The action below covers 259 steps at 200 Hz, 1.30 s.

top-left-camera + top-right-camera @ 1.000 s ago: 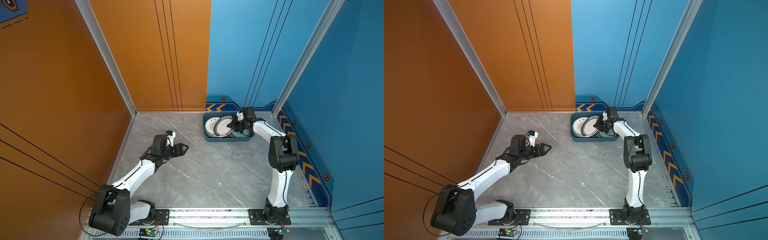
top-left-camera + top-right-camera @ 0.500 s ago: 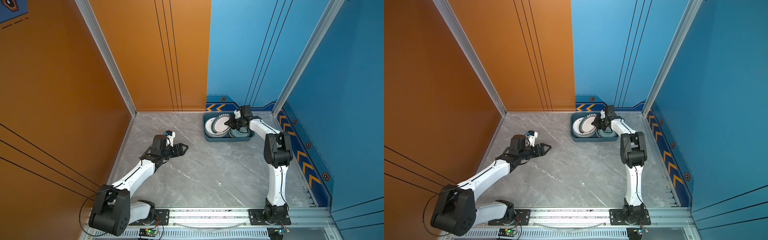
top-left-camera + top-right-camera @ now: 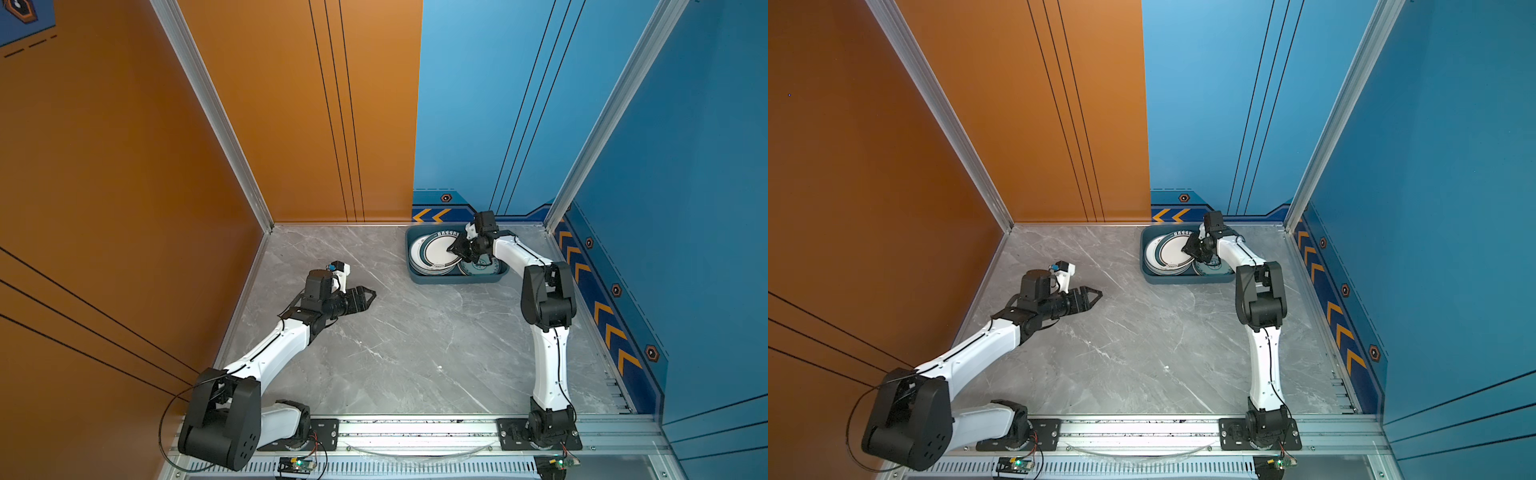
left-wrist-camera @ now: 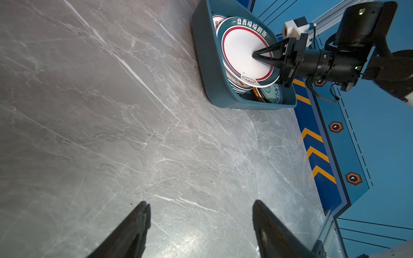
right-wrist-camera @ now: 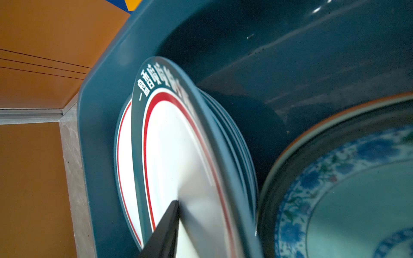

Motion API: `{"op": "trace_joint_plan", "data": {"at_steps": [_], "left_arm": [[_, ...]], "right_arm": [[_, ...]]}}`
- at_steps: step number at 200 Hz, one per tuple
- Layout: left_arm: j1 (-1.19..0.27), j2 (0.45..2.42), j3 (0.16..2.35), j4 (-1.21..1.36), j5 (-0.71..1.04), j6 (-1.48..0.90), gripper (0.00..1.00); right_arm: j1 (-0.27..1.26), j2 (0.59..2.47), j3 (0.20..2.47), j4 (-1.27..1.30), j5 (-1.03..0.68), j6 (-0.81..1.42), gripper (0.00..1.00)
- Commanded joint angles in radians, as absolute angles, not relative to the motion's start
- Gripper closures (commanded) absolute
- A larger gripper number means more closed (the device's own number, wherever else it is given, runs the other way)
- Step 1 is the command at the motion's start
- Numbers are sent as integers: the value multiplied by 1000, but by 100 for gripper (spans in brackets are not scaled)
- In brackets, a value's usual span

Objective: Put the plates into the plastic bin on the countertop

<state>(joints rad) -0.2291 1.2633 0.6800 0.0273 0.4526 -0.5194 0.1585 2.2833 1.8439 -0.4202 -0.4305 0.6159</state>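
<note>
1 claw, the left gripper (image 3: 372, 293), hovers at centre-left in both top views over the grey marble-look countertop (image 3: 415, 345), jaws spread wide and empty. Right of centre, by the back wall, the dark blue-grey plastic bin (image 3: 453, 279) holds a tilted white plate (image 3: 432, 253) with a teal rim, a red ring and white lettering. It tops a stack (image 3: 417, 265) beside a blue-patterned plate (image 3: 482, 269). The right gripper (image 3: 449, 249) reaches onto the tilted plate's face; clenched or released, I cannot tell.
</note>
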Motion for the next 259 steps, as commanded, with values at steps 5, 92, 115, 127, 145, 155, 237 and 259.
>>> {"op": "trace_joint_plan", "data": {"at_steps": [5, 92, 115, 127, 145, 155, 237, 259], "left_arm": [[-219, 1270, 670, 34, 463, -502, 25], [-218, 1275, 669, 34, 463, -501, 26], [-218, 1269, 668, 30, 456, -500, 26], [-218, 1266, 667, 26, 453, -499, 26], [-218, 1254, 667, 16, 439, -496, 26], [-218, 1247, 666, 10, 430, -494, 26], [-218, 1203, 661, -23, 367, -489, 26], [-211, 1165, 647, -33, 294, -480, 26]], "right_arm": [[170, 2312, 1876, -501, -353, 570, 61], [189, 2285, 1936, -605, -232, 470, 50], [192, 2277, 1937, -618, -209, 456, 49], [194, 2269, 1937, -623, -198, 448, 49], [196, 2253, 1936, -630, -179, 434, 49], [197, 2241, 1936, -631, -167, 424, 48], [193, 2135, 1913, -659, -104, 374, 47], [195, 2049, 1857, -638, -101, 353, 47]]}}
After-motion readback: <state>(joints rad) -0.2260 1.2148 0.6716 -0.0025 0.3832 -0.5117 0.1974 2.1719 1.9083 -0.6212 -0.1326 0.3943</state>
